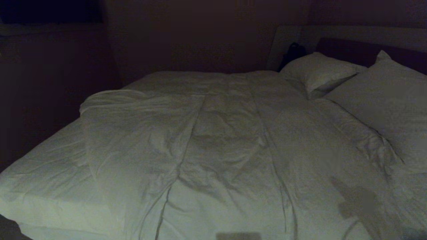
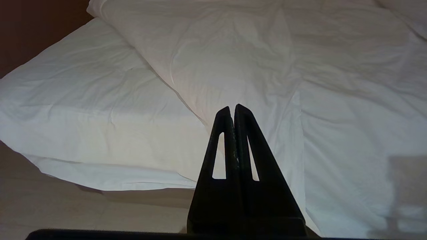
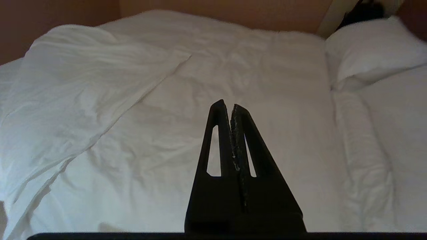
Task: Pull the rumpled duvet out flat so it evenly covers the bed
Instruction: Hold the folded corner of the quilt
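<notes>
The white creased duvet [image 1: 227, 140] lies over most of the bed. Its left part is folded back on itself [image 3: 83, 83], which leaves the smooth mattress sheet [image 1: 43, 166] bare on the left side. Neither gripper shows in the head view. In the left wrist view my left gripper [image 2: 232, 107] is shut and empty, near the bed's front edge, pointing at the duvet's [image 2: 233, 50] hanging side. In the right wrist view my right gripper [image 3: 227, 105] is shut and empty, held at the bed's near side, pointing across the duvet [image 3: 253, 73] without touching it.
Two white pillows [image 1: 320, 71] [image 1: 390, 110] rest against the dark headboard [image 1: 350, 51] at the right. A dark object [image 1: 293, 51] sits beside the far pillow. Pale floor [image 2: 66, 210] runs along the bed's near left corner. Dark walls stand behind and to the left.
</notes>
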Robot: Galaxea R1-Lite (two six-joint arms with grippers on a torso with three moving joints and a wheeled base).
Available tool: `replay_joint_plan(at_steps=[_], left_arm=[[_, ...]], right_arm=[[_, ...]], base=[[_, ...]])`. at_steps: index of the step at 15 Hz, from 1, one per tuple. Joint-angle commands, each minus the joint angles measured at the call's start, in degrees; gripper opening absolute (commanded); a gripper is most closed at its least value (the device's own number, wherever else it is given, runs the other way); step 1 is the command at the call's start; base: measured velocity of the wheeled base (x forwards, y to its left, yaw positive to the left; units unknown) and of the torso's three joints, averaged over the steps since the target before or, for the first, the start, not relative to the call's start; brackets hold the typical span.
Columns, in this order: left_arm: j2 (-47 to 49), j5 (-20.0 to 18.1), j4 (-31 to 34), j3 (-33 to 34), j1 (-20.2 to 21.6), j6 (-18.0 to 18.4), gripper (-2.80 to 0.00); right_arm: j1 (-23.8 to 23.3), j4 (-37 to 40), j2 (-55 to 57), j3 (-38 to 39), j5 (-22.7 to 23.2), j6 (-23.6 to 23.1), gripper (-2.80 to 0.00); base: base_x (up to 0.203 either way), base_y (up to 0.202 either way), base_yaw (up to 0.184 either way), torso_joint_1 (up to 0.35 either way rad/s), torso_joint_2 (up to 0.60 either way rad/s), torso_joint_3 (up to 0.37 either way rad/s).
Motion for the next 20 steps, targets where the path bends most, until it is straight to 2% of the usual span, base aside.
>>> replay_joint_plan(at_steps=[1, 4, 6, 9, 10, 20], left_arm=[[0.02, -0.02, -0.01, 0.00, 0.02, -0.01, -2.80], [0.02, -0.02, -0.01, 0.00, 0.02, -0.01, -2.80], [0.02, -0.02, -0.01, -0.02, 0.02, -0.01, -2.80], [0.02, 0.02, -0.01, -0.02, 0.02, -0.01, -2.80], [0.02, -0.02, -0.01, 0.00, 0.02, -0.01, -2.80], [0.02, -0.02, -0.01, -0.09, 0.02, -0.01, -2.80]], right_arm=[[-0.09, 0.03, -1.43, 0.23, -0.47, -0.99, -2.80], [-0.43, 0.06, -6.64, 5.89, -10.41, -1.97, -2.80], [-0.68, 0.24, -12.76, 8.77, -13.65, -2.30, -2.80], [-1.25, 0.47, -18.51, 9.63, -21.94, -4.32, -2.80], [-2.29, 0.52, -19.47, 10.24, -23.33, -4.67, -2.80], [-14.80, 0.45, -28.79, 15.19, -23.44, -4.07, -2.80]], base=[[0.000, 0.000, 0.000, 0.000, 0.00, 0.000], [0.000, 0.000, 0.000, 0.000, 0.00, 0.000], [0.000, 0.000, 0.000, 0.000, 0.00, 0.000], [0.000, 0.000, 0.000, 0.000, 0.00, 0.000], [0.000, 0.000, 0.000, 0.000, 0.00, 0.000], [0.000, 0.000, 0.000, 0.000, 0.00, 0.000]])
